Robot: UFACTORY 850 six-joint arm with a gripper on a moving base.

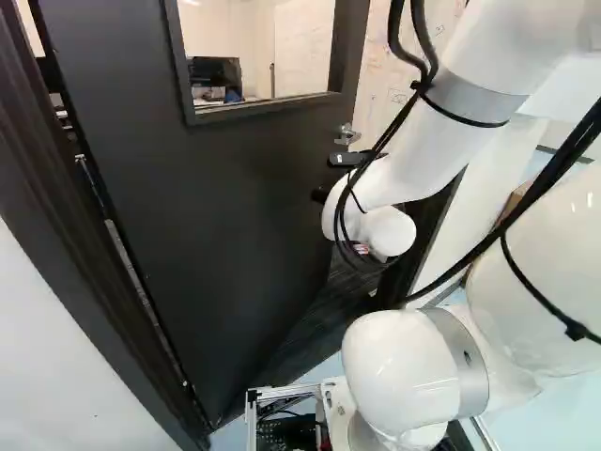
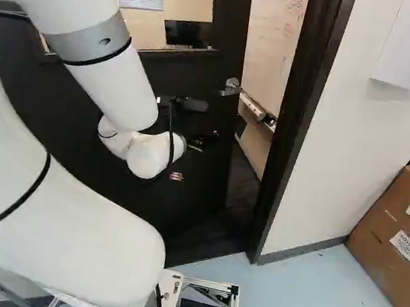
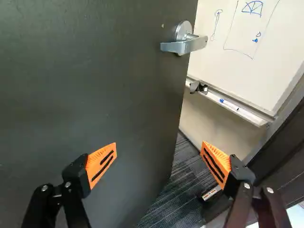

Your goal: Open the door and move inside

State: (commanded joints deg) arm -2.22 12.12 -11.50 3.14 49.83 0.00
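The dark door [image 1: 225, 188] stands partly open, its free edge swung away from the frame [image 2: 304, 121]. Its silver lever handle [image 2: 232, 88] is above and beyond my gripper [image 2: 205, 139], which is mostly hidden behind the white wrist in the right base view. In the wrist view my gripper [image 3: 159, 144] has its orange-padded fingers wide apart with nothing held. One finger is in front of the door face [image 3: 85, 95], the other in front of the gap beside the door's edge. The lever handle [image 3: 184, 44] lies ahead of the fingers, touched by neither.
Through the gap are a whiteboard [image 3: 247, 42] with a marker tray [image 3: 232, 105] and dark carpet [image 3: 175, 190]. The dark door frame rises close beside one finger. A cardboard box stands against the wall at the right of the right base view.
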